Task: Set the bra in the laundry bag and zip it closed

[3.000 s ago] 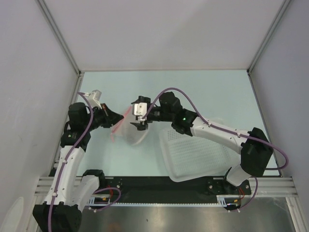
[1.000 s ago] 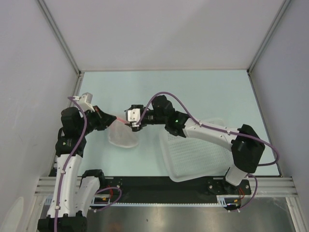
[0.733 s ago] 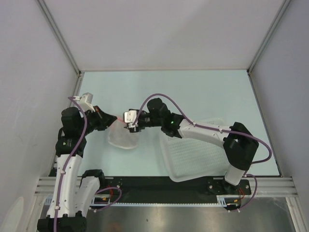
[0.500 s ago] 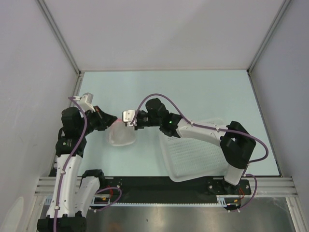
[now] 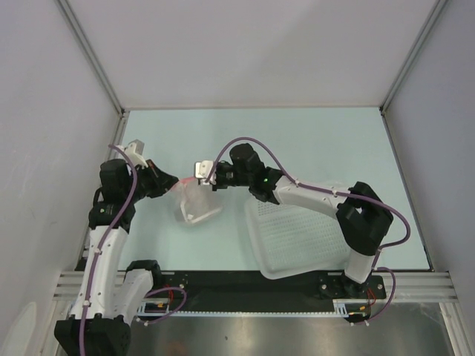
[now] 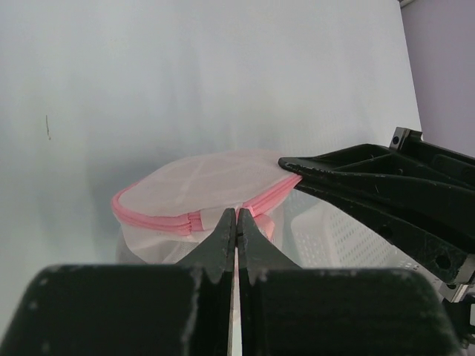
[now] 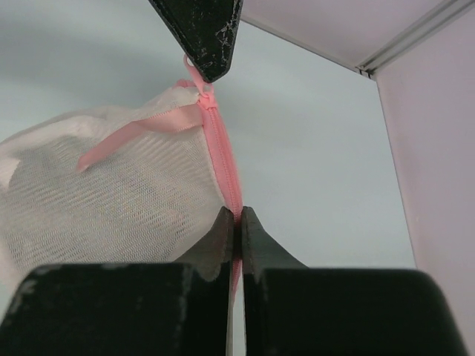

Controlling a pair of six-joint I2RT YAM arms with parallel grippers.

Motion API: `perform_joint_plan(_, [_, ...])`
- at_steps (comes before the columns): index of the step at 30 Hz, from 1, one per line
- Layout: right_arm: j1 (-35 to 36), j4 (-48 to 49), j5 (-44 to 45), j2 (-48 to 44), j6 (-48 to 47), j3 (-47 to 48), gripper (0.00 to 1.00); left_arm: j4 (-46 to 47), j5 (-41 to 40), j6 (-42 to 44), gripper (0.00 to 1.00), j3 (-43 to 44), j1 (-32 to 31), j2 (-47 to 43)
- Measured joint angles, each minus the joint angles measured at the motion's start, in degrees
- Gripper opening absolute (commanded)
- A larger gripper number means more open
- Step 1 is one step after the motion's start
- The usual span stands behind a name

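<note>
The laundry bag (image 5: pixel 194 208), a white mesh pouch with pink zipper trim, hangs stretched between both grippers left of centre. My left gripper (image 5: pixel 173 182) is shut on the pink trim at the bag's left end (image 6: pixel 236 215). Seen from the right wrist, its black tip (image 7: pixel 204 41) sits at the zipper pull (image 7: pixel 194 80). My right gripper (image 5: pixel 201 178) is shut on the pink zipper band (image 7: pixel 237 216). In the left wrist view its fingers (image 6: pixel 356 178) reach the trim from the right. The mesh (image 7: pixel 96 200) looks pale; the bra is hidden.
A white perforated plastic basket (image 5: pixel 304 230) lies under the right arm at the front right, its wall (image 6: pixel 349 237) just to the right of the bag. A loose pink ribbon loop (image 7: pixel 133 133) hangs off the bag. The enclosure's wall posts (image 5: pixel 93 55) stand at the back corners.
My right gripper has shut on the bag's pink zipper band after moving down to it. The bag has been pulled taut. The left gripper kept its grip and shifted slightly.
</note>
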Motion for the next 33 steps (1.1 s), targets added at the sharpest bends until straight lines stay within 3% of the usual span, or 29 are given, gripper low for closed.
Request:
perform_joint_plan(7, [-0.5,0.0,5.2,2.8,-0.2,4.0,0.04,5.7,2.3,-1.5,0.0,1.6,0.4,5.7])
perform_joint_plan(9, [-0.5,0.5,9.6,3.9,-0.9,5.7,0.25,7.5,3.2,-2.1,0.02,3.7,0.4,8.9])
perform_joint_plan(13, [0.1,0.7,17.0,4.3,-3.6,6.9,0.43,10.3,4.7,-3.1,0.21,8.5,0.3,13.1])
perform_joint_plan(14, [0.5,0.4,18.3,4.2,-4.1,6.9,0.59,11.0,4.7,-3.4,0.4,8.9,0.3,12.7])
perform_joint_plan(15, [0.8,-0.1,19.5,4.2,-4.3,6.7,0.71,11.3,4.6,-3.4,0.49,8.9,0.3,12.0])
perform_joint_plan(16, [1.2,-0.5,20.5,3.8,-4.2,6.1,0.99,11.4,4.5,-3.4,0.54,8.8,0.3,10.6])
perform_joint_plan(19, [4.0,-3.4,24.2,0.3,-0.5,1.9,1.0,11.1,4.1,-3.6,0.69,6.7,0.3,4.1])
perform_joint_plan(20, [5.3,-5.1,25.0,-1.5,2.0,0.4,1.0,10.6,4.1,-3.5,0.9,5.3,0.3,1.4])
perform_joint_plan(22, [7.6,-8.0,26.7,-5.6,8.1,-2.6,1.0,9.0,4.1,-2.8,0.96,2.2,0.3,-3.7])
perform_joint_plan(29, [10.3,-14.3,36.0,-28.5,49.3,-16.5,1.0,7.0,7.6,-6.3,1.0,-11.8,-2.2,-19.4])
perform_joint_plan(33, [10.6,-14.9,39.4,-42.9,68.3,-28.0,1.0,8.8,7.2,-11.0,0.99,-17.3,-11.8,-25.2])
